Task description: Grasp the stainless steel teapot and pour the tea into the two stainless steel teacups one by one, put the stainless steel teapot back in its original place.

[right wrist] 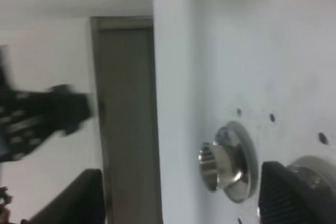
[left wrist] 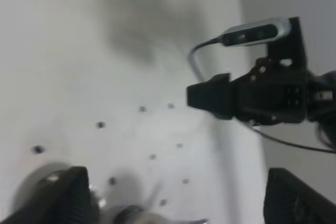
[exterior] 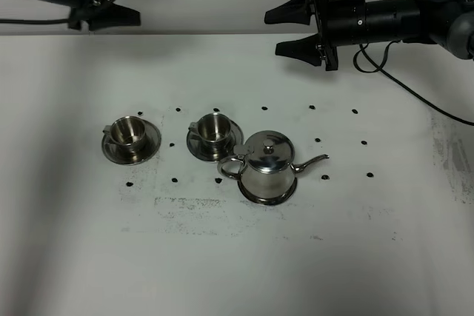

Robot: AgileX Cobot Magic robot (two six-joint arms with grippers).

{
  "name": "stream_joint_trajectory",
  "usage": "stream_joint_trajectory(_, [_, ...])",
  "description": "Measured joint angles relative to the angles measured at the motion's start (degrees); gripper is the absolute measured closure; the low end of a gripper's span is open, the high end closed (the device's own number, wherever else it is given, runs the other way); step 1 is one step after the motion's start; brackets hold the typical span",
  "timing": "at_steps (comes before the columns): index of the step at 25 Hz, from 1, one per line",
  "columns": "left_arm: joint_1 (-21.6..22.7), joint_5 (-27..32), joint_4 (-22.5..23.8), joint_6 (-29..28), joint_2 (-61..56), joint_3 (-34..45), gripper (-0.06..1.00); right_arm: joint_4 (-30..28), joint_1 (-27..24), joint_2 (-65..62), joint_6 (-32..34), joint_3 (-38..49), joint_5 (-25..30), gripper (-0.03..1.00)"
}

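Observation:
The stainless steel teapot [exterior: 266,169] stands upright at the table's middle on its round saucer, the original place [exterior: 264,201], spout to the right and handle to the left. The two stainless steel teacups [exterior: 130,132] [exterior: 215,127] sit on their saucers to its left. My left gripper [exterior: 148,1] hangs open at the far left, high above the table. Far right and also high, my right gripper [exterior: 272,32] is open and points left. Both hold nothing. In the right wrist view one teacup [right wrist: 223,161] shows blurred between the open fingers [right wrist: 291,195].
The white table [exterior: 237,257] carries a grid of small black dots [exterior: 312,107] around the tea set. A black cable [exterior: 415,98] trails from the right arm over the table's right side. The left wrist view shows the right gripper [left wrist: 210,97] and its camera.

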Motion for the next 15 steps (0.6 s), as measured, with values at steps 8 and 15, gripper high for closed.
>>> stream_joint_trajectory(8, [0.2,0.1,27.7,-8.0,-19.7,1.2,0.28,-0.5,0.0,-0.1,-0.1,0.0,0.2,0.38])
stream_joint_trajectory(15, [0.2,0.1,38.3,-9.0,-36.0,13.9,0.28,-0.7,-0.1,-0.2,0.0,0.0,0.2,0.38])
